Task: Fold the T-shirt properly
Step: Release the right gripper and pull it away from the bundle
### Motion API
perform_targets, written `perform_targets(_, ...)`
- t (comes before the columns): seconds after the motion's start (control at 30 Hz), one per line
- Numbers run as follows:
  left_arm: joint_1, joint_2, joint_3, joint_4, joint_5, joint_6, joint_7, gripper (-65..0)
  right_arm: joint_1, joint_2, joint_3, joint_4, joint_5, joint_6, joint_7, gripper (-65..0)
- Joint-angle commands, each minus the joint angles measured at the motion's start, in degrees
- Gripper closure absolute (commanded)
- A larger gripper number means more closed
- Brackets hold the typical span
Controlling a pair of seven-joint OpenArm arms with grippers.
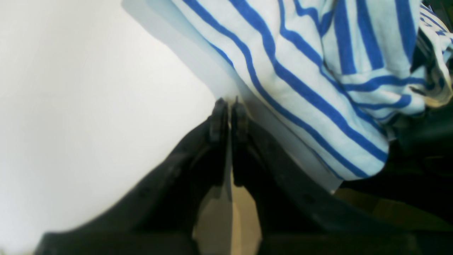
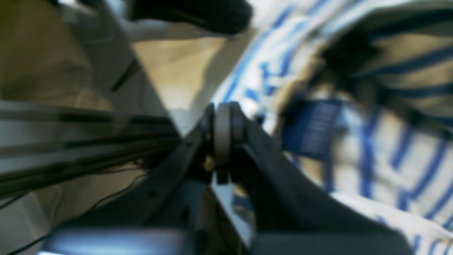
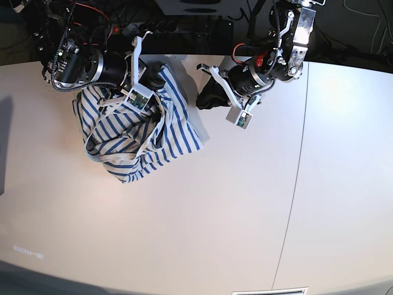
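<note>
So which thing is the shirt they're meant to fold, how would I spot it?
Look at the big white table, toward its far left corner, under the arm on that side of the base view. There the T-shirt lies in a crumpled heap, not spread flat. It is the only cloth there: white with thin blue stripes all over, while the arms near it are black.

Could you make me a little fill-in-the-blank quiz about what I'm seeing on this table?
1. The T-shirt is white with ____ stripes.
2. It lies in a crumpled heap, not yet ____.
3. The left gripper has its jaws nearly ____, with no cloth between them.
4. The table is ____ in colour.

Missing words: blue; folded; shut; white
</note>
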Motion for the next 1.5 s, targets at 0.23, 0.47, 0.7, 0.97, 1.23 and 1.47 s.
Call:
perform_targets(0.23,2.03,-0.59,0.15,-0.74,-3.50,-3.85,8.20,-7.1,3.13,0.63,6.08,1.40,2.36,-1.42,2.93,0.0)
perform_targets(0.47,2.69,-0.50,0.15,-0.72,-8.07,-5.99,12.57,-7.0,5.95,0.61,6.12,0.70,-0.04,-1.44,3.91,0.0)
perform_targets(0.7,2.71,-0.50,0.15,-0.72,-8.28,-6.88,13.92,-7.0,8.44,0.59,6.12,-3.23,-1.25,-1.46,5.86,0.0)
perform_targets(0.97,2.75,-2.05,0.13,-0.72,-8.50,-6.84,14.29,-6.9,14.75,0.61,6.12,-10.27,-1.20,-1.46,5.79,0.0)
perform_targets(1.23,3.74,-6.43,0.13,2.99,-9.70,-6.91,13.73,-3.9,25.00,0.66,6.12,-20.52,-1.25,-1.46,5.11,0.0)
perform_targets(1.47,4.20,-7.02,-0.35,7.65,-9.25,-7.06,13.49,-3.9,28.50,3.41,7.54,-26.49,-1.20,-1.49,2.05,0.0)
